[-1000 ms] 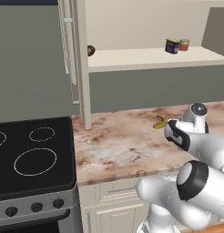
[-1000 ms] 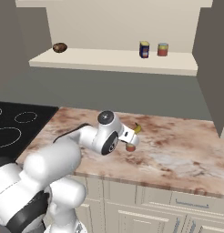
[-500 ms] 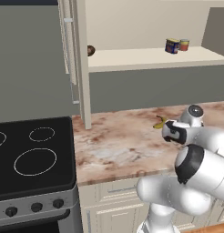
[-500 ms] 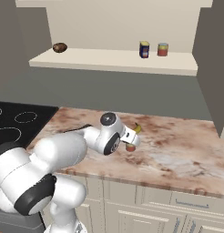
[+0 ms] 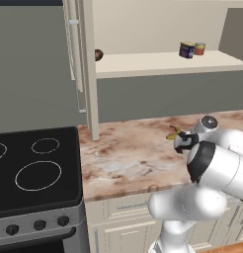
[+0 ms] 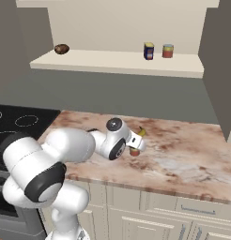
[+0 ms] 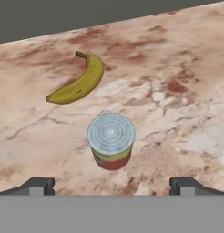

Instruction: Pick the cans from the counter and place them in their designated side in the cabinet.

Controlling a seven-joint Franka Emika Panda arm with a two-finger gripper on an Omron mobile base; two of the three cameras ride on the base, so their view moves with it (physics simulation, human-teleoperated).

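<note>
Marble-patterned in pink-brown and white, the table (image 5: pixel 128 153) runs from a black stove top (image 5: pixel 34 168) to the far wall, with cream drawer fronts (image 6: pixel 183 215) under its front edge. Above it hangs the cream cabinet (image 6: pixel 117 63), its wide shelf open to the room.

Low over the middle of the table, the gripper (image 7: pixel 111 186) hangs with its jaws spread wide and nothing between them. Its two dark fingertips (image 7: pixel 38 185) stand far apart at the bottom of the hand view.

Just ahead of the gripper, centred between the fingertips but clear of both, a red can (image 7: pixel 111 141) with a yellowish label stands upright on the table, its ringed metal lid facing the hand camera. From the right base camera the same can (image 6: pixel 134 151) shows right under the hand, on the marble.

Beyond that can, farther from the gripper and a little to the left in the hand view, a yellow banana (image 7: pixel 79 82) lies flat on the table, apart from the can. The left base camera catches its tip (image 5: pixel 173 132) just past the wrist.

High above and well away from the gripper, two cans stand upright on the cabinet shelf near its right end, just beside each other: a dark blue can (image 6: pixel 148 50) with a yellow label, and a shorter red-orange can (image 6: pixel 167 50) with a pale blue top. At the shelf's other end sits a small brown round object (image 6: pixel 61 48).
</note>
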